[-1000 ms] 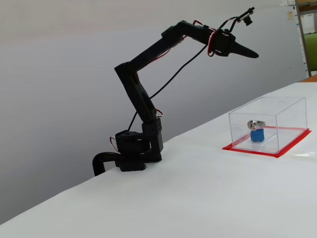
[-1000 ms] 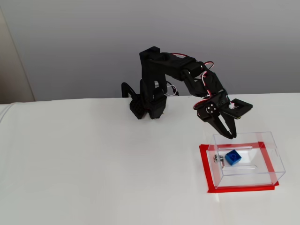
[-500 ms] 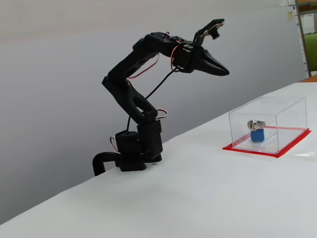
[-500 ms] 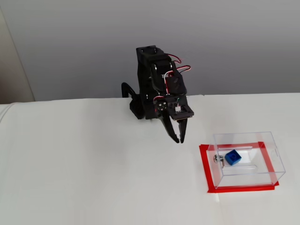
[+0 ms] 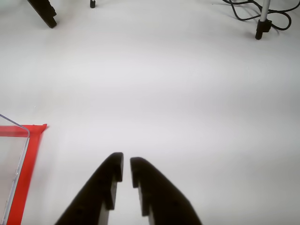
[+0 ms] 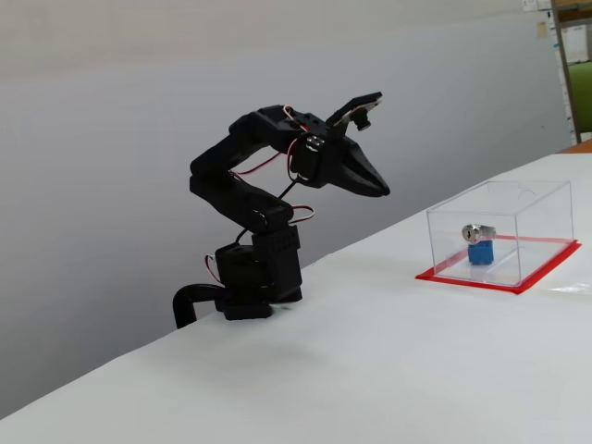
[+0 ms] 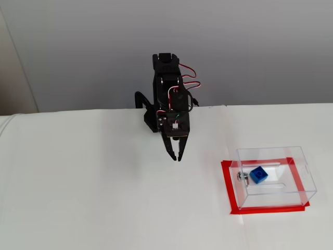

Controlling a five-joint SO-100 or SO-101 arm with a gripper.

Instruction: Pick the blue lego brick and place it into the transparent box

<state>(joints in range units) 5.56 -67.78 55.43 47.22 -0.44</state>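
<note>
The blue lego brick (image 7: 258, 174) lies inside the transparent box (image 7: 291, 156), next to the silver lock (image 7: 241, 176); it also shows in a fixed view (image 6: 480, 252) through the box wall (image 6: 536, 199). In the wrist view only a corner of the box (image 5: 14, 154) with its red edge shows at the lower left; the brick is out of that view. My gripper (image 5: 126, 168) is nearly shut and empty, held above the bare table, well apart from the box. It shows in both fixed views (image 6: 381, 190) (image 7: 176, 156).
The white table (image 7: 93, 198) extends around the arm base (image 6: 250, 296). In the wrist view, a tripod leg (image 5: 262, 21) with cables stands at the top right and a black stand foot (image 5: 44, 13) at the top left.
</note>
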